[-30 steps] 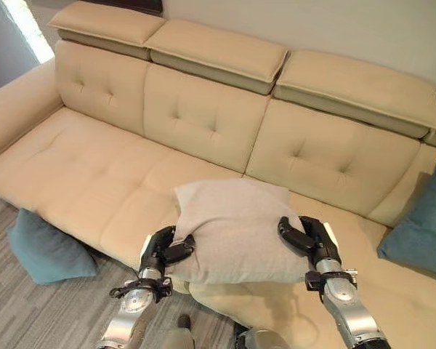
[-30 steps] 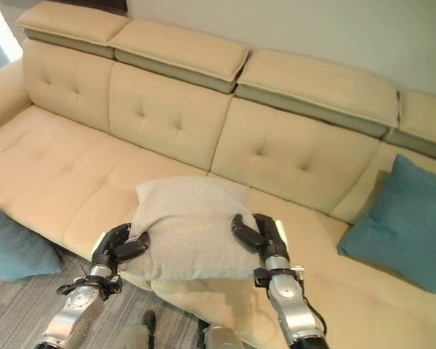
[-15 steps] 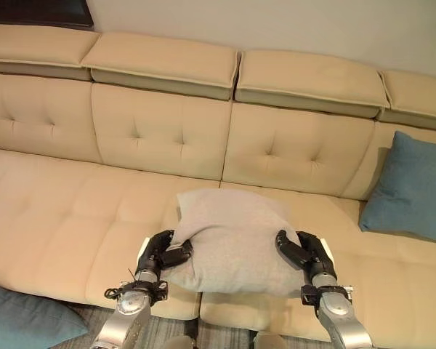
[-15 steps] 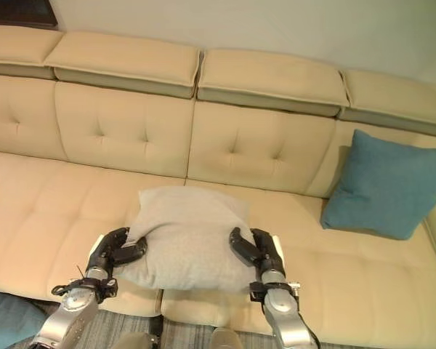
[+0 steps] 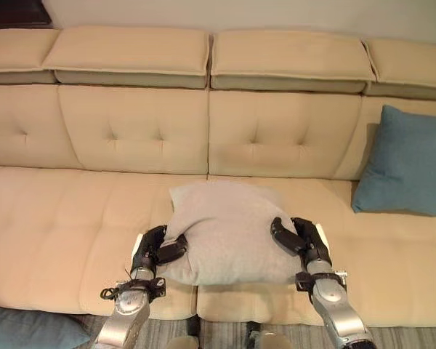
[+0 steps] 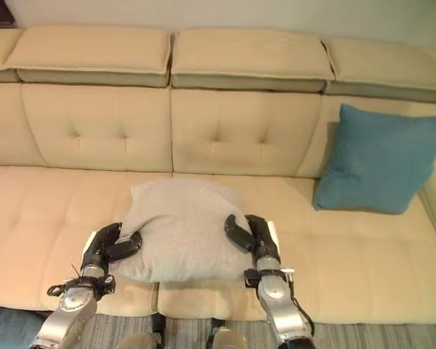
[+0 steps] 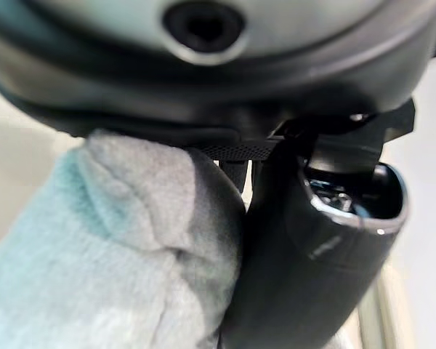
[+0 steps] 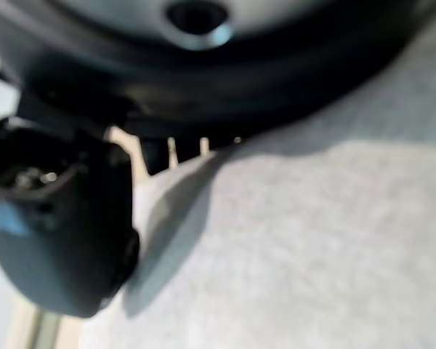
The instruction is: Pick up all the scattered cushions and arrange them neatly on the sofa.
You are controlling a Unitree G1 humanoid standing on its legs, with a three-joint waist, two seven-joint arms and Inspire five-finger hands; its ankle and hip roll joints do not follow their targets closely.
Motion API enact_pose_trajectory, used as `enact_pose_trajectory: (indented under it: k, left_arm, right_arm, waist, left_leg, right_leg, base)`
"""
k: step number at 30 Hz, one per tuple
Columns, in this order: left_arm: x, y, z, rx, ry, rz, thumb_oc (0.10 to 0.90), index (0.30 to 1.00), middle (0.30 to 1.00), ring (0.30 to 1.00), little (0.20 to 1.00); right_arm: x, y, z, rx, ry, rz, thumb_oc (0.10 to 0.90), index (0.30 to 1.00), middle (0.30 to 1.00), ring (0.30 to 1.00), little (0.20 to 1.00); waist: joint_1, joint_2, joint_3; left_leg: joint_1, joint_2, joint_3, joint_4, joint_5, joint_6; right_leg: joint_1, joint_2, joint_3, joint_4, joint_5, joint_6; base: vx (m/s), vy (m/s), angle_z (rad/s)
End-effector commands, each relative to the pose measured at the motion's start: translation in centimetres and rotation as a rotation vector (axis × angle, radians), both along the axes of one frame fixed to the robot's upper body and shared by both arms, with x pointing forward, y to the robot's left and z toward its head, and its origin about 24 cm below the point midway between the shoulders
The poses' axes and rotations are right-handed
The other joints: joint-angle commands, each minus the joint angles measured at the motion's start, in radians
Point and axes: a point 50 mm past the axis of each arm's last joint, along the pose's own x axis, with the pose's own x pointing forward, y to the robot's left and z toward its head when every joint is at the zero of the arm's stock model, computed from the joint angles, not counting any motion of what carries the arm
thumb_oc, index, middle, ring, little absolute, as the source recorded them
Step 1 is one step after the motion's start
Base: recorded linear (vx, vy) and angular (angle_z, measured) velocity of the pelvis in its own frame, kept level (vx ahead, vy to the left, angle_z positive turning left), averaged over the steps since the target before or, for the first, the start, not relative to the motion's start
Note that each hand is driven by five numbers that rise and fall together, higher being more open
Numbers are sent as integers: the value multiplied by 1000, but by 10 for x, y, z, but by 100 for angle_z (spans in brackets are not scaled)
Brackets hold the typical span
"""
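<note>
View has swung square to the sofa [image 5: 94, 211]; camera moved, grey cushion [image 5: 229, 231] unchanged between both hands above the seat's front edge. Carry phase, placement pending. Left hand [image 5: 151, 251] and right hand [image 5: 299, 240] clenched on its opposite sides. Blue cushion [image 5: 410, 161] leans at the right end.

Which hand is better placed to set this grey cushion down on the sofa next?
Neither alone. The left hand and right hand each pinch an opposite side of the grey cushion above the sofa seat, so both should probably lower it together; releasing either would likely let it tip.
</note>
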Motion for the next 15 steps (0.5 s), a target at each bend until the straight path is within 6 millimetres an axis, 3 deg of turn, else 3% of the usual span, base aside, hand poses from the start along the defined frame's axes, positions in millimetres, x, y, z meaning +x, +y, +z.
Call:
enact_pose_trajectory:
  k: [1, 2, 5, 7, 9, 10, 13, 14, 15]
  left_arm:
    - [37, -24, 120, 51, -635, -33, 400, 300, 300, 300, 300]
    - [41, -25, 128, 63, -667, -22, 400, 300, 300, 300, 300]
    - [67, -39, 178, 115, -838, -18, 400, 300, 300, 300, 300]
    - [77, -47, 197, 105, -892, -18, 400, 300, 300, 300, 300]
    - [88, -54, 221, 105, -952, -15, 400, 300, 300, 300, 300]
    - [100, -60, 249, 138, -1005, -13, 400, 300, 300, 300, 300]
    - [118, -61, 285, 214, -1039, 19, 400, 300, 300, 300, 300]
    - [130, -57, 300, 282, -1013, 46, 690, 735, 735, 735, 735]
    - [135, -55, 309, 311, -1000, 58, 800, 900, 900, 900, 900]
  right_arm:
    - [31, 41, 123, 15, -626, 121, 400, 300, 300, 300, 300]
    - [34, 42, 130, 1, -656, 112, 400, 300, 300, 300, 300]
    - [54, 53, 176, -94, -819, 90, 400, 300, 300, 300, 300]
    - [61, 59, 198, -128, -897, 64, 400, 300, 300, 300, 300]
    - [68, 61, 227, -182, -979, 34, 400, 300, 300, 300, 300]
    - [77, 61, 261, -261, -1061, -4, 400, 300, 300, 300, 300]
    - [90, 58, 297, -306, -1099, -77, 400, 300, 300, 300, 300]
    - [97, 54, 308, -336, -1085, -120, 507, 460, 460, 460, 460]
    - [101, 55, 311, -355, -1071, -119, 530, 495, 495, 495, 495]
  waist:
    - [8, -32, -122]
    - [7, -32, -127]
    - [10, -35, -132]
    - [13, -36, -113]
    - [14, -37, -82]
    - [17, -41, -47]
    - [24, -43, -20]
    - [24, -43, -4]
    - [21, -43, 1]
  left_leg:
    - [16, -36, -34, 49, -190, 26]
    - [20, -37, -36, 40, -187, 25]
    - [24, -38, -43, 16, -176, 19]
    - [-5, -40, -49, 15, -167, 18]
    - [-85, -41, -58, 32, -153, 16]
    - [-163, -44, -65, 47, -134, 15]
    - [-275, -52, -83, 69, -106, 12]
    - [-314, -55, -90, 70, -89, 8]
    - [-326, -56, -94, 66, -79, 6]
  right_leg:
    - [36, -41, -9, 87, -171, 56]
    - [42, -39, -8, 76, -167, 56]
    - [53, -33, -1, 48, -162, 62]
    - [29, -33, 4, 51, -157, 66]
    - [-42, -37, 11, 66, -151, 68]
    - [-120, -39, 25, 83, -139, 70]
    - [-229, -43, 38, 116, -122, 66]
    - [-268, -45, 40, 129, -119, 63]
    - [-283, -47, 40, 133, -119, 63]
  base:
    - [82, 3, 3]
    - [143, 11, 4]
    - [73, 7, 7]
    - [-110, -6, 6]
    - [-307, -13, 6]
    - [-388, -17, 8]
    - [-244, -17, 12]
    - [-137, -15, 9]
    - [-120, -19, 8]
